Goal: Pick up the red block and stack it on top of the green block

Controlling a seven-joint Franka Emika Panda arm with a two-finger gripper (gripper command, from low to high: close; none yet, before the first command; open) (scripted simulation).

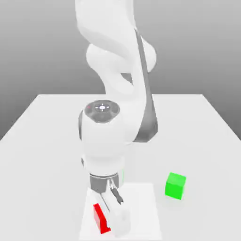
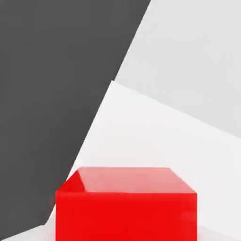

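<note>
The red block [image 1: 100,218] lies low on the white table, near the front edge on the exterior view's left of centre. My gripper [image 1: 111,221] reaches straight down from the arm and is shut on the red block, whose right part is hidden behind a white finger [image 1: 120,222]. In the hand view the red block [image 2: 126,207] sits very close, its glossy top face showing. The green block [image 1: 175,185] stands alone on the table, off to the exterior view's right of the gripper and slightly farther back, well apart from it.
The white table [image 1: 47,141] stretches back and to both sides under a grey backdrop. A brighter square patch [image 1: 141,207] marks the surface under the gripper. The bulky arm [image 1: 113,94] rises over the table's middle.
</note>
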